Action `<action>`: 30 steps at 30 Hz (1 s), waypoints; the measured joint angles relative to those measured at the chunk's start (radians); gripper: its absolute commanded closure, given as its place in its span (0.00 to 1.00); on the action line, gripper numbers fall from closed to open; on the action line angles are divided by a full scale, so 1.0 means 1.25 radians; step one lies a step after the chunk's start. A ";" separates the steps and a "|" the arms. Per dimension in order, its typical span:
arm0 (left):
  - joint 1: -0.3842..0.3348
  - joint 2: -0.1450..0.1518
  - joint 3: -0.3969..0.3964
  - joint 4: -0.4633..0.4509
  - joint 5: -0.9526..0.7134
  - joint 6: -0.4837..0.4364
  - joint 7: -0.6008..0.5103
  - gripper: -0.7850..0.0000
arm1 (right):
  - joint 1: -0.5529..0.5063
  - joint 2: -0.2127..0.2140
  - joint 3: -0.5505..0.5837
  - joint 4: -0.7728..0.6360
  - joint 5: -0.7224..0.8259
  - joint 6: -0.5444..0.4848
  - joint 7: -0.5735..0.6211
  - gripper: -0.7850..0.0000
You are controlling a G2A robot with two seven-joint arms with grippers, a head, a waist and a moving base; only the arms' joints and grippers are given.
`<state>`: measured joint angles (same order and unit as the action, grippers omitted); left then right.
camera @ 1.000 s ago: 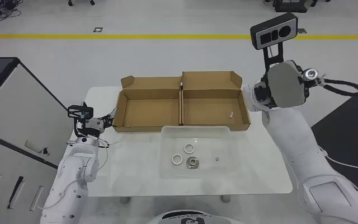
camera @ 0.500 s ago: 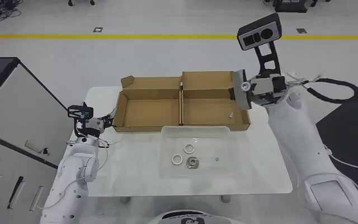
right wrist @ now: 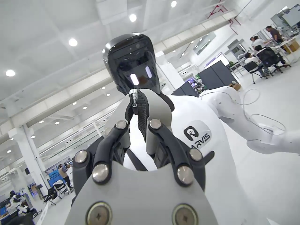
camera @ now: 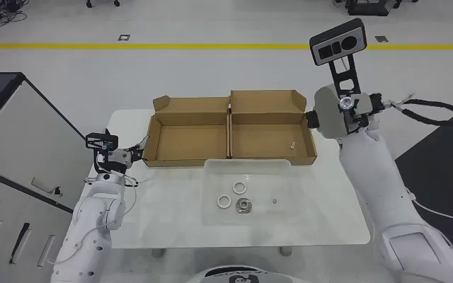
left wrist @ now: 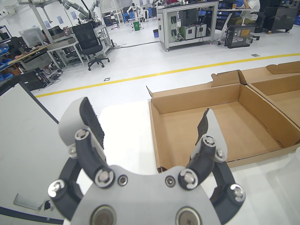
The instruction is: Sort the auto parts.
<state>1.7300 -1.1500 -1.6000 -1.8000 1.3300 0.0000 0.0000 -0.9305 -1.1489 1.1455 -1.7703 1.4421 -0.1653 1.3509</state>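
Two open cardboard boxes sit side by side at the back of the table, the left box bare inside and the right box holding one small bolt. In front of them a white tray holds two white rings, a metal part and a tiny screw. My right gripper is raised high beside the right box, pointing up at the camera, shut on a small silvery threaded bolt. My left gripper stands open and empty just outside the left box.
The white table has bare room left of the tray and along its front edge. A grey cabinet stands off the table's left side. The box flaps stand up at the back.
My right arm, held high, swung left over the right box's corner and then back right, its wrist turning toward the camera. The left arm and the parts on the table stayed still.
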 measured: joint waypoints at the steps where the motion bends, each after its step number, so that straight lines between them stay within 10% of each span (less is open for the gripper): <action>1: 0.000 0.000 0.000 0.000 0.000 0.000 0.000 0.00 | -0.002 -0.002 0.000 0.000 0.008 0.001 0.001 1.00; 30: 0.000 0.000 0.000 0.000 0.000 0.000 0.000 0.00 | -0.005 -0.008 0.003 -0.002 0.017 0.014 0.017 1.00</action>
<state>1.7300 -1.1500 -1.6000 -1.8000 1.3300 0.0000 0.0000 -0.9366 -1.1593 1.1497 -1.7731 1.4635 -0.1480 1.3717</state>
